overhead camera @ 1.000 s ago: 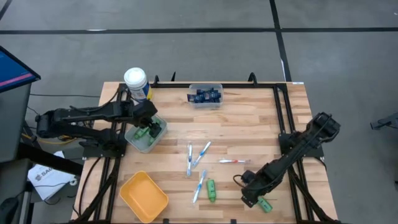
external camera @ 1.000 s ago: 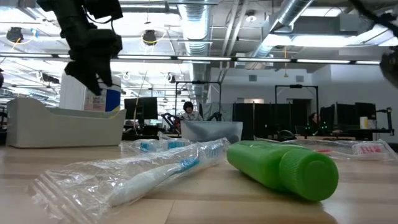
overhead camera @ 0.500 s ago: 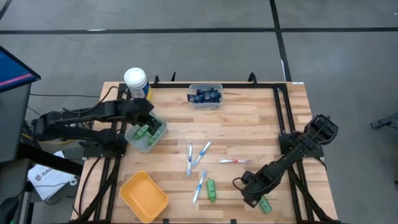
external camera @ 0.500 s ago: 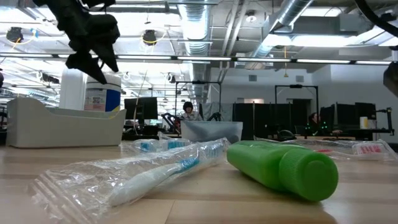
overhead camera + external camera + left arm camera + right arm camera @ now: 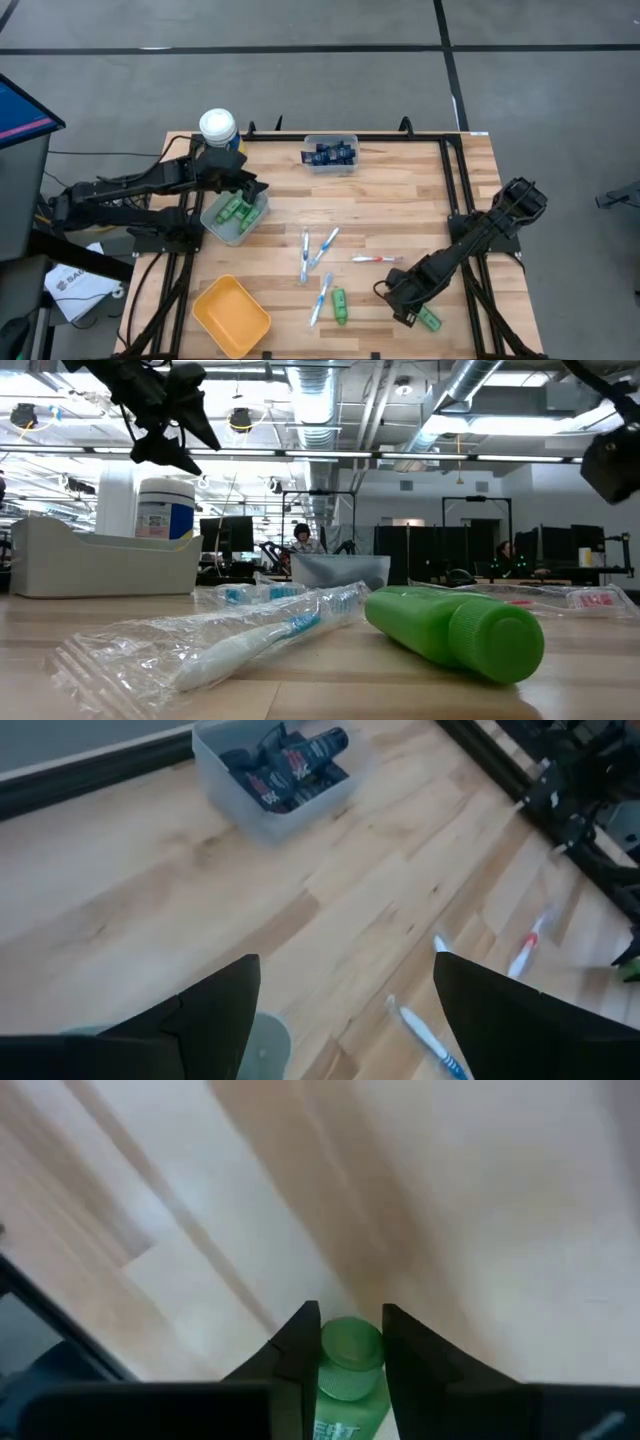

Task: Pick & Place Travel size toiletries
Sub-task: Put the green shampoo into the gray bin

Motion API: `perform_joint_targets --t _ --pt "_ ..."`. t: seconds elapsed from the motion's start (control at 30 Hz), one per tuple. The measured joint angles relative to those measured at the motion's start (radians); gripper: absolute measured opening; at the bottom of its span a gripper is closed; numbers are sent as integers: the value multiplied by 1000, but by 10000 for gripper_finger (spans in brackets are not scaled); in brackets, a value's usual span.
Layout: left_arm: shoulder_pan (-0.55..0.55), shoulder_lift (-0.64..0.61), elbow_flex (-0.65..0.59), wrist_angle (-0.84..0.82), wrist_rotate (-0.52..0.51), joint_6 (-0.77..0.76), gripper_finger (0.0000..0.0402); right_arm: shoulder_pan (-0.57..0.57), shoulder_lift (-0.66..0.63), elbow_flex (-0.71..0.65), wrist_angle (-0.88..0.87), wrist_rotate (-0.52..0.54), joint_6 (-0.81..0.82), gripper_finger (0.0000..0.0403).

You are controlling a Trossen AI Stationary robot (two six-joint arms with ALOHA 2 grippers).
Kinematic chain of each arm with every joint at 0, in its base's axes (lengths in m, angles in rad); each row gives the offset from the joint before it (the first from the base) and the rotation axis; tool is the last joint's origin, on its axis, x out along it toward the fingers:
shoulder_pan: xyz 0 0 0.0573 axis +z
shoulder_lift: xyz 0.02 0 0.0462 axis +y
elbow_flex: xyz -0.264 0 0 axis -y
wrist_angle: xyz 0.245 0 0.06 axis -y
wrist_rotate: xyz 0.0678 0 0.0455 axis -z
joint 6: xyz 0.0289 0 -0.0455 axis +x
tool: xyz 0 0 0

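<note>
A big open workshop with ducts overhead sits behind the wooden worktop [image 5: 400, 215], and a person is seated far back at a desk.

At the worktop's near right corner the right pincer [image 5: 350, 1342] has its 2 fingers pressed on either side of a small green bottle [image 5: 349, 1370], cap end poking forward between them. From above, the same green bottle [image 5: 428, 319] lies at the tip of the right pincer [image 5: 408, 310], and I cannot tell if it has left the wood yet. To do this well, I would let the squeeze settle fully before lifting, since the bottle is round and smooth and could roll or pop out. The grip looks centred, which is good. Then lift straight up, high enough to clear the loose items in the middle.

Those are 3 white-blue toothbrushes [image 5: 322, 247], a red-and-white toothbrush [image 5: 375, 259] and another green bottle [image 5: 340, 306] near the front edge. The grey bin [image 5: 214, 222] by the left edge already holds green bottles, so that is likely the target; the clear bin [image 5: 330, 153] at the back edge holds navy tubes.

The left pincer [image 5: 243, 186] hangs wide open and empty above the grey bin, so the carry should wait for it to move off.
</note>
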Motion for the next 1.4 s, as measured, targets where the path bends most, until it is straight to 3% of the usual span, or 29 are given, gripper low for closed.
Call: perform_joint_targets --t 0.33,0.67,1.03,1.4 --pt "13 0 0 107 1 2 296 -128 -197 0 -182 200 -89 73" --pt "13 0 0 279 43 2 296 -359 -358 0 -116 446 -252 72" --pt "12 34 -2 477 148 42 296 -572 -382 1 280 449 -534 72" --pt "11 169 -2 698 273 52 296 -717 -382 1 583 362 -665 72"
